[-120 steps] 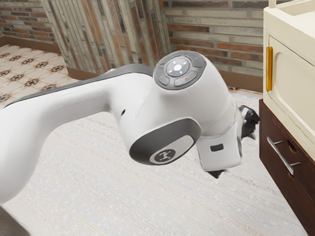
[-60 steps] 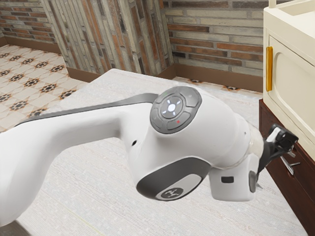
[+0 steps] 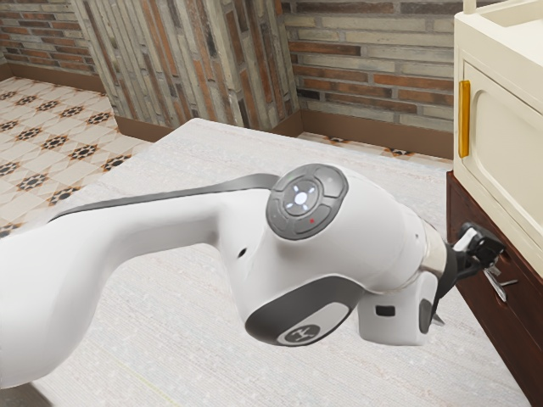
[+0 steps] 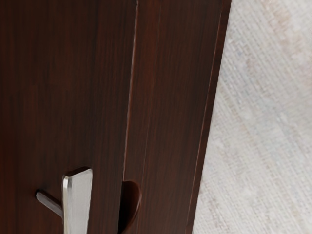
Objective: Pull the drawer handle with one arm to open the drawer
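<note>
My gripper (image 3: 482, 246) is up against the dark cabinet (image 3: 526, 343), right by the drawer handle (image 3: 497, 287)

My arm (image 3: 170, 233) reaches in from the exterior view's left, over a pale, streaky surface (image 3: 161, 331), and my black gripper is at the cabinet's dark wooden front. From the side, it covers one end of the silver handle, while the other end and its thin post show just past it. I cannot tell whether I am clenched or released, and as far as this angle lets me judge, I could be touching the handle or only very near it.

My wrist view gives me the handle's squared metal end, standing away from the drawer (image 4: 53, 107) on a slim post. The drawer is shut: its front lies level with the wood beside it, with a narrow seam between them. Across that seam from the handle, close to it, is a dark, rounded cutout (image 4: 129, 204).

Above the dark wood sits a cream cabinet (image 3: 517, 64), with an upright amber handle (image 3: 464, 119) on its door (image 3: 509, 144). A brick wall (image 3: 373, 76) runs behind, and patterned tiles (image 3: 42, 161) cover the floor at the exterior view's left.
</note>
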### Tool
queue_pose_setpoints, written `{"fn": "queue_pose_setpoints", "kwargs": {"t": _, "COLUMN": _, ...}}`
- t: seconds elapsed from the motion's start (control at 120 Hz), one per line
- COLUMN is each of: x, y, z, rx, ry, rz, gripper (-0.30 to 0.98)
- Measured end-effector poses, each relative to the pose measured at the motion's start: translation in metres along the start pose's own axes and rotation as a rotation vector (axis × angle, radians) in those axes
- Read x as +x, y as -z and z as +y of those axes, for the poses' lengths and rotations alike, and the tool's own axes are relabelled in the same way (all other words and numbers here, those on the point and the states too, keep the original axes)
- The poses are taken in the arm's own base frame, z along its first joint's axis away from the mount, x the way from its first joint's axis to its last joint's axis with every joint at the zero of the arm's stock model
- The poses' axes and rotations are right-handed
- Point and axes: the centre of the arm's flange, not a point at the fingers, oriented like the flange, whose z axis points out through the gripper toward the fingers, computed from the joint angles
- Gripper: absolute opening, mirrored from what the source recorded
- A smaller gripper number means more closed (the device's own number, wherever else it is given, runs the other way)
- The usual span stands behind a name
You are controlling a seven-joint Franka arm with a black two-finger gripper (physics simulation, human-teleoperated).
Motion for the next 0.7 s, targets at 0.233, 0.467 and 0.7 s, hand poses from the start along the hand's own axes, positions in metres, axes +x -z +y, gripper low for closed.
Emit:
{"fn": "queue_pose_setpoints", "kwargs": {"t": 0.233, "x": -0.012, "y": -0.013, "z": 0.004, "rx": -0.014, "ry": 0.007, "rz": -0.009, "gripper": 0.69}}
{"fn": "queue_pose_setpoints", "kwargs": {"t": 0.467, "x": -0.011, "y": -0.03, "z": 0.001, "rx": -0.019, "ry": 0.008, "rz": -0.001, "gripper": 0.69}}
{"fn": "queue_pose_setpoints", "kwargs": {"t": 0.7, "x": -0.02, "y": -0.041, "z": 0.005, "rx": -0.022, "ry": 0.013, "rz": -0.01, "gripper": 0.69}}
